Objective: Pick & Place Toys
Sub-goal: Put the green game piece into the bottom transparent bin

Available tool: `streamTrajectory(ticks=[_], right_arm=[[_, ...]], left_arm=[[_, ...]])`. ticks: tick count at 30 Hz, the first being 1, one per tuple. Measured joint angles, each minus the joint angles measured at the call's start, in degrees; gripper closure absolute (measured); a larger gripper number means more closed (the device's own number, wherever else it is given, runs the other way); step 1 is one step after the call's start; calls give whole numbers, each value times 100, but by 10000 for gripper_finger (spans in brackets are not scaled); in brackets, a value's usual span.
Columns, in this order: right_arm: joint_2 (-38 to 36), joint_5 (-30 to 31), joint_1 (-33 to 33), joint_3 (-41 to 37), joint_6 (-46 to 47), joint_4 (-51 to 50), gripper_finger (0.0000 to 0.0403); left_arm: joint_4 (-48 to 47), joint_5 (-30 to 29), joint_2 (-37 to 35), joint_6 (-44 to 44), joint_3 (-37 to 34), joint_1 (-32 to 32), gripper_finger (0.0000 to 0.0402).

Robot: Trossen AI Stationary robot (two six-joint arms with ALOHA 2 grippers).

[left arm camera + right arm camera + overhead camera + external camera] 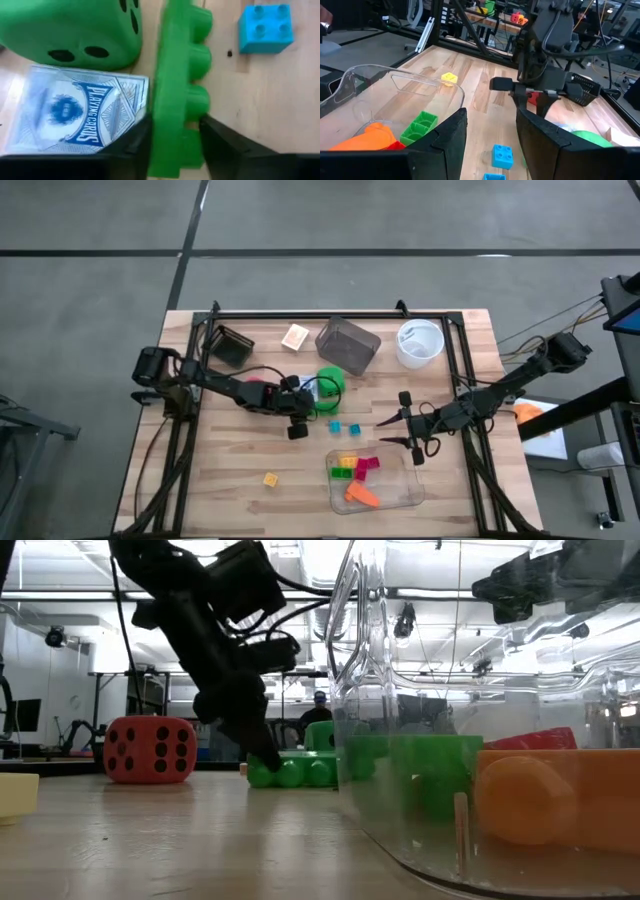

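My left gripper is at the table's middle, shut on a long green brick that rests on the table beside the white-blue card pack and the green die. The pink-red die stands to its left. Two teal bricks lie just right of it. A yellow brick lies near the front. My right gripper is open and empty, above the table by the far edge of the clear tray, which holds green, yellow, pink and orange bricks. My left gripper pinches the green brick's end nearest the wrist between its two fingers, one finger on the flat back and the other on the studded face. The fingers slant down from above. The brick lies on its long side on the table, studs facing the near edge.
At the back stand a white round bowl, a clear box, a tan block and a dark basket. The black frame rails run along the table's back and sides. Bare wood shows at the front left.
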Motion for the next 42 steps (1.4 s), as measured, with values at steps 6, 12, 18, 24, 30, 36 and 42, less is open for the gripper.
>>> streamTrajectory(ticks=[6,12,18,24,30,36,42], right_arm=[[0,0,1,-1,0,-19,235],[1,0,2,-1,0,-24,235],[0,0,2,0,0,-28,235],[0,0,1,-2,0,-28,235],[2,0,0,-34,38,-14,235],[2,0,0,-101,66,37,235],[2,94,0,-101,-74,240,235]], left_arm=[[-150,108,-215,-100,-30,-22,339],[-198,350,-543,-74,-48,-37,339],[-117,489,-807,-55,-48,-52,339],[448,725,-986,43,-48,-81,339],[1498,1106,-1001,310,-48,-234,324],[2485,1568,-1001,401,-46,-472,339],[2965,1677,-991,347,-14,-816,333]])
